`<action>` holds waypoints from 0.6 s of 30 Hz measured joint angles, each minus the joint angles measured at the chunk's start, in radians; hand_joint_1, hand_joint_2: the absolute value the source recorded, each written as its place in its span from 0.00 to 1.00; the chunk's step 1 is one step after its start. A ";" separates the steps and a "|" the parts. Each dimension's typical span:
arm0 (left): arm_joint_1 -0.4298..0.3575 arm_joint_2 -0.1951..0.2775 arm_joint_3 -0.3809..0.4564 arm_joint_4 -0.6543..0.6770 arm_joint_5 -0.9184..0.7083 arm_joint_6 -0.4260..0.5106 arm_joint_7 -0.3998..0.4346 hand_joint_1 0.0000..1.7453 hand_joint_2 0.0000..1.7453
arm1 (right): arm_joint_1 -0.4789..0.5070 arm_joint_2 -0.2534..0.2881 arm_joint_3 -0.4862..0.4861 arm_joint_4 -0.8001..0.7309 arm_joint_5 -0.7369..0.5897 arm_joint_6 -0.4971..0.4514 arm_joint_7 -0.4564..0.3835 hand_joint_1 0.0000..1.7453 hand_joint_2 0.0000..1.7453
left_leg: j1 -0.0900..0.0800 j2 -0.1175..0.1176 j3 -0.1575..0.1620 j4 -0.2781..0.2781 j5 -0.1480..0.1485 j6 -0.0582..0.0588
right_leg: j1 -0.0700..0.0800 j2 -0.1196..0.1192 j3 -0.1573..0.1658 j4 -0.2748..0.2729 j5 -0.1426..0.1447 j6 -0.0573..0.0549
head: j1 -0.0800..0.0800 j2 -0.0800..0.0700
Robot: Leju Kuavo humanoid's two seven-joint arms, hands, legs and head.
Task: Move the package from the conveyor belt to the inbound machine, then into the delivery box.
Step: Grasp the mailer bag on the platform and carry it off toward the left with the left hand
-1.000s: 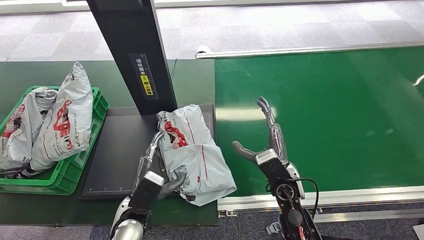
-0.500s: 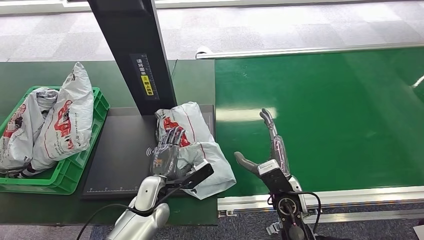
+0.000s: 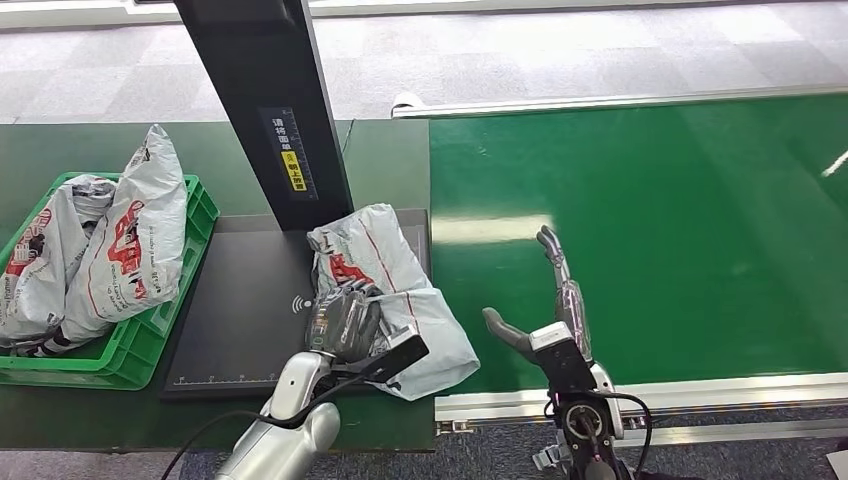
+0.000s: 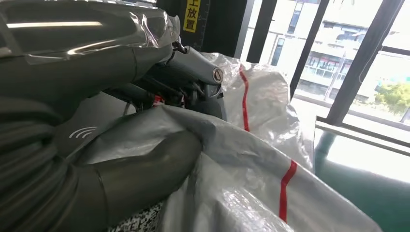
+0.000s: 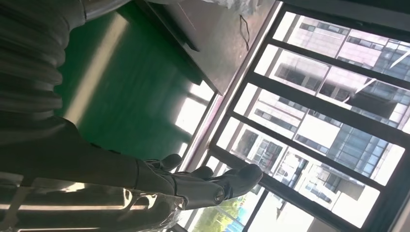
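On the dark scanning plate of the inbound machine (image 3: 235,320), my left hand (image 3: 343,322) closes over the grey mailer package (image 3: 395,290).
I have thumb underneath and fingers on top, pinching a fold of the soft plastic, since a limp bag offers no firm edge. It overhangs toward the green conveyor belt (image 3: 650,230). My right hand (image 3: 545,310) hovers there, fingers spread, holding nothing. Next stop, I judge, is the green crate (image 3: 150,335) holding bagged parcels.

The silver left arm (image 3: 285,435) is trailing a black cable toward its dark grey left hand (image 3: 343,320), while the right hand (image 3: 545,318) is showing a grey thumb and darker fingers.
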 joint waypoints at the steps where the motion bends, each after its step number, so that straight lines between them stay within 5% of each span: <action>1: 0.000 0.000 0.000 0.000 0.007 0.014 -0.010 1.00 1.00 | 0.003 0.000 -0.003 -0.002 0.000 0.002 0.000 0.00 1.00 | 0.000 0.000 0.000 0.000 0.000 0.000 | 0.000 0.000 0.000 0.000 0.000 0.000 | 0.000 0.000; 9: 0.002 -0.001 0.008 -0.013 0.105 0.179 -0.142 1.00 1.00 | 0.016 0.004 -0.023 -0.012 -0.005 0.018 0.001 0.00 1.00 | 0.000 0.000 -0.001 0.000 0.000 0.000 | 0.000 0.000 0.000 0.000 0.000 0.000 | 0.000 0.000; 18: 0.059 -0.085 0.205 -0.283 0.194 0.228 -0.642 1.00 1.00 | 0.016 0.006 -0.028 -0.008 -0.040 0.023 -0.008 0.00 1.00 | 0.000 0.001 -0.002 0.000 0.000 0.000 | 0.000 0.000 -0.001 0.000 0.000 0.000 | 0.000 0.000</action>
